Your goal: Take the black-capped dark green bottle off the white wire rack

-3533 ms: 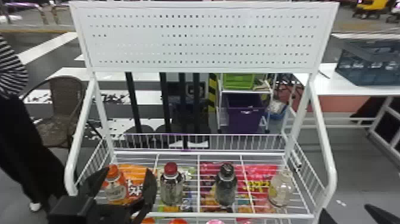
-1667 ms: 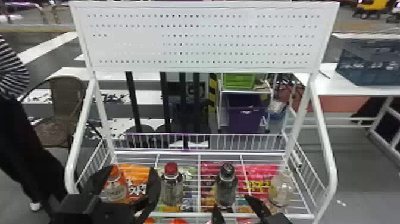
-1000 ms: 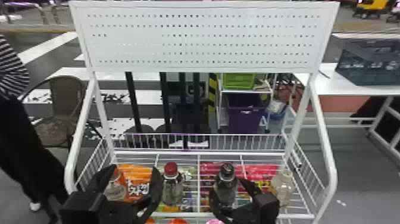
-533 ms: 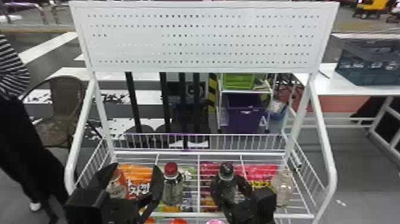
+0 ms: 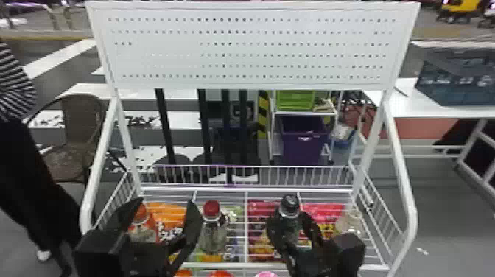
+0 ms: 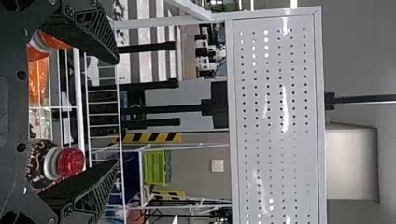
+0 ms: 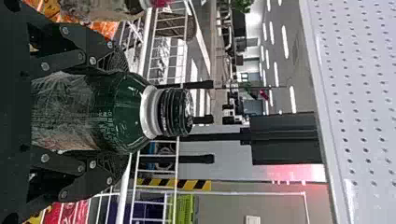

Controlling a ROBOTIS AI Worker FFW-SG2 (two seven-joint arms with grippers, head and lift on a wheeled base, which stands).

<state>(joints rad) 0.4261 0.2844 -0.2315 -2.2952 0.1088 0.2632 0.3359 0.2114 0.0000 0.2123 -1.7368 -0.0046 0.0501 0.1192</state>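
And the right gripper [image 5: 289, 217] has it, fingers drawn in on both sides of the black-capped dark green bottle [image 5: 290, 231], pads against its body, the black cap poking up above them! The bottle's upright, right of the middle at the white wire rack [image 5: 239, 265]; its base is hidden, so I can't tell whether it's touching the shelf.

Over on the left, the left gripper [image 5: 166, 202] is spread wide, nothing pinched, with an orange-capped bottle [image 5: 141, 230] between its fingers in the head view. Just right of that gripper stands a red-capped bottle [image 5: 213, 234], and out at the right end, a clear bottle [image 5: 350, 223]. Bright snack bags [image 5: 167, 211] lie among the bottles, the white perforated panel [image 5: 250, 55] rises at the far side, and beyond the rack there's a purple bin [image 5: 302, 143].
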